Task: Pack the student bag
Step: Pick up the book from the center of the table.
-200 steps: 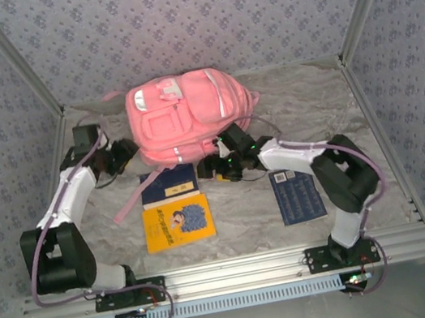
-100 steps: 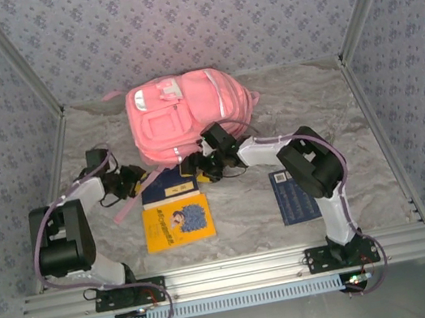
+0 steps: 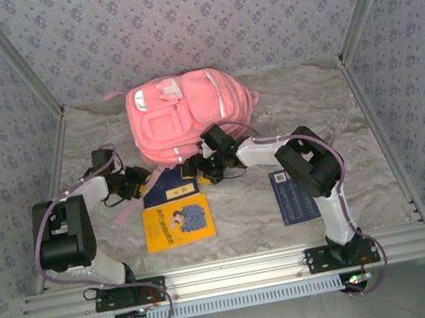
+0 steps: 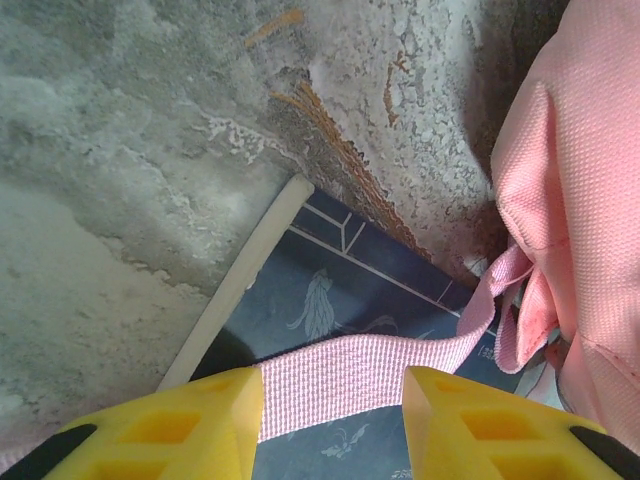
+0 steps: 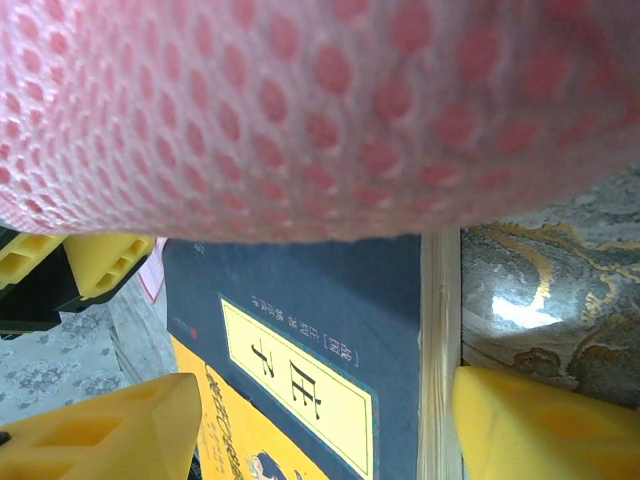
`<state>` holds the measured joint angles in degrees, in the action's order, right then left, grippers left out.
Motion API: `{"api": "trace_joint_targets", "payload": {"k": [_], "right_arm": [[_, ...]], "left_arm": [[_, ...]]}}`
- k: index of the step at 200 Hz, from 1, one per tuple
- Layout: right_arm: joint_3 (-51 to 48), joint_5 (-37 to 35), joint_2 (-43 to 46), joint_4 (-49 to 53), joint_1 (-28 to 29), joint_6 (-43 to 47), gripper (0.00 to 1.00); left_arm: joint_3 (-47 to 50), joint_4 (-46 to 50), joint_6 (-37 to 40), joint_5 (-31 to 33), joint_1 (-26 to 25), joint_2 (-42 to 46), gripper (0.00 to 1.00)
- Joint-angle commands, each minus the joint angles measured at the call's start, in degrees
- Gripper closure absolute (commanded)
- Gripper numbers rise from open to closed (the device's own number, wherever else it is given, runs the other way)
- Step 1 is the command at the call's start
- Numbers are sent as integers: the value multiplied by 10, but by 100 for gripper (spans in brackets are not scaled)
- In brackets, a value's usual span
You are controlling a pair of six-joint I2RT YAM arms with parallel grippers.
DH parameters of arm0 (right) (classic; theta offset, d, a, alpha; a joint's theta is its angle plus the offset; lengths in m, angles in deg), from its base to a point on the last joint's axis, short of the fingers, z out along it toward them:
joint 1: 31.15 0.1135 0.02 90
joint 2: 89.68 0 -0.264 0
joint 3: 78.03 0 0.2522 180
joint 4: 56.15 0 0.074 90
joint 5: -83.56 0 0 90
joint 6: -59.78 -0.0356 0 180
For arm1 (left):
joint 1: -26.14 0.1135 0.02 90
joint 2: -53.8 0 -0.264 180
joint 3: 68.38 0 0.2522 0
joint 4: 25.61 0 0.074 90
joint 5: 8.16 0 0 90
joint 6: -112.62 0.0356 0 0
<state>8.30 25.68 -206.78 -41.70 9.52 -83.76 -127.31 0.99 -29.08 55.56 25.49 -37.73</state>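
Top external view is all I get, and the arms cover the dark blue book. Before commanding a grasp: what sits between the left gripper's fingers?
Observer: A pink strap of the student bag crosses the gap between the left gripper's open yellow fingers, lying over the dark blue book.
Operator: And the right gripper?
Observer: The right gripper is open, fingers either side of that book's page edge; the bag's pink mesh hides its far end.

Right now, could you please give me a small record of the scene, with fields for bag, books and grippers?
bag: student bag, front pockets up
books: dark blue book by the bag; yellow book nearer; second blue book at right
left gripper: open above the dark blue book, pink strap between its fingers
right gripper: open, straddling the same book's page edge
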Motion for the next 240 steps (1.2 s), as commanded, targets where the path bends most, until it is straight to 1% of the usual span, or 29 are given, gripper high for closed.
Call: {"api": "trace_joint_targets", "payload": {"k": [1, 31, 61, 80, 117, 187, 240], "right_arm": [[-2, -14, -3, 29, 4, 16, 31], [-1, -20, -5, 33, 5, 23, 31], [-4, -34, 0, 74, 5, 56, 32], [-20, -45, 10, 68, 4, 59, 32], [-27, -52, 10, 61, 5, 65, 32], [-1, -43, -1, 54, 16, 63, 32], [21, -28, -14, 54, 28, 58, 32]], "left_arm": [[-5, 28, 9, 11, -6, -6, 59], [-8, 35, 13, 12, -6, -6, 59], [-25, 63, 31, 19, 6, 7, 60], [-33, 76, 40, 23, 10, 25, 60], [-38, 99, 61, 53, 12, 48, 59], [-8, 58, 23, 27, 10, -4, 57], [-19, 53, 18, 10, -24, -36, 56]]}}
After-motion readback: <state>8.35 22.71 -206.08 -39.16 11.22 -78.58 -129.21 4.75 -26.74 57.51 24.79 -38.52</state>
